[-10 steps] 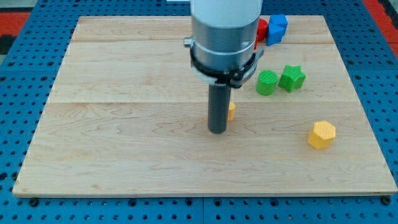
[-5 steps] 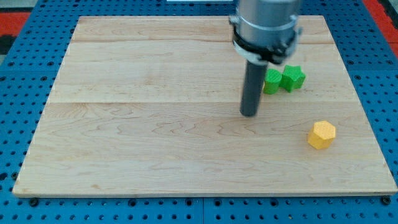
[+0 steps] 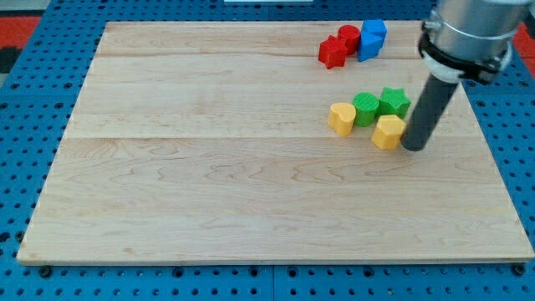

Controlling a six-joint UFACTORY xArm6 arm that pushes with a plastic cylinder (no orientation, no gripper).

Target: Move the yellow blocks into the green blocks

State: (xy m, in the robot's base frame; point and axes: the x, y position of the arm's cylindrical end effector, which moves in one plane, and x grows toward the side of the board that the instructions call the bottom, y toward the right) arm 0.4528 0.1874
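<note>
Yellow blocks now flank the green pair: a heart-shaped yellow block [image 3: 340, 119] touches the green round block [image 3: 365, 109], and a yellow hexagonal block [image 3: 387, 131] sits just below the green star [image 3: 394, 101]. No gripper exists here; my tip [image 3: 413, 148] touches the hexagon's right side on the worktop [image 3: 209, 167]. Pushing gently toward the view's top-left should seat it without scattering the greens.

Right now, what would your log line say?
my tip: right of yellow hexagon block | yellow heart block: touching green round block | green star block: adjacent
</note>
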